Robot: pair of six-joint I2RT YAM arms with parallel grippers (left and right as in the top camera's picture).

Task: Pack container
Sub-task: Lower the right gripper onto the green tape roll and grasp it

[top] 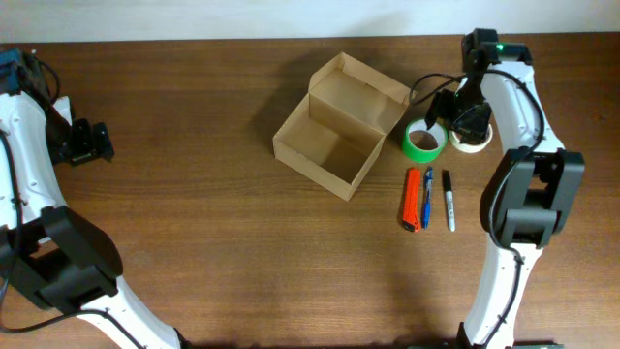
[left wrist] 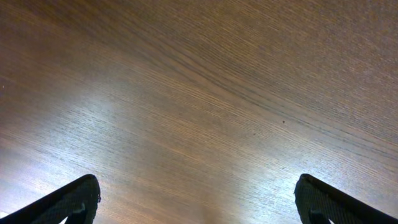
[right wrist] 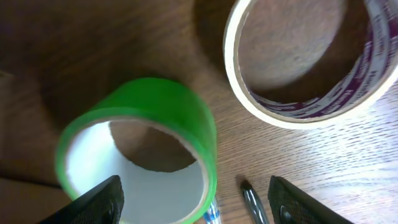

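Green tape roll lies beneath the wide right hand; left hand gapes too.

A green tape roll is lying flat right under the right pincer. A cream tape roll is sitting just beside it, a little beyond the pincer. An orange cutter, a blue pen and a black marker are lying side by side on the desk, near the pincer.

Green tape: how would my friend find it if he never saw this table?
Find the open cardboard box in the middle of the table. The green tape lies just right of it. It is bright green, while the tape roll beside it is cream-white.
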